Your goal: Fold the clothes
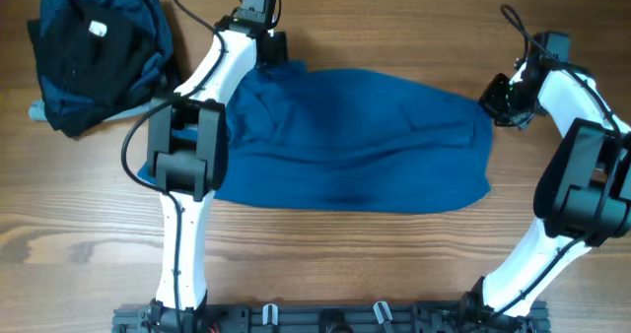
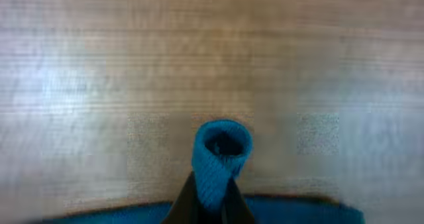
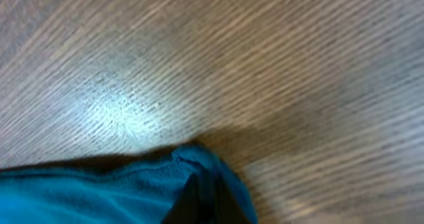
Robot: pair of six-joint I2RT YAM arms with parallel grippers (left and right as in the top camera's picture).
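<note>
A blue garment [image 1: 345,141] lies spread across the middle of the wooden table. My left gripper [image 1: 264,55] is at its far left corner, shut on a rolled fold of the blue cloth [image 2: 220,159]. My right gripper [image 1: 498,99] is at its far right corner, shut on the cloth's edge [image 3: 199,168]. Both corners are pinched between dark fingertips, close above the table.
A heap of dark navy and black clothes [image 1: 94,52] with a white label sits at the far left corner of the table. Bare wood [image 1: 394,28] lies behind the garment and in front of it.
</note>
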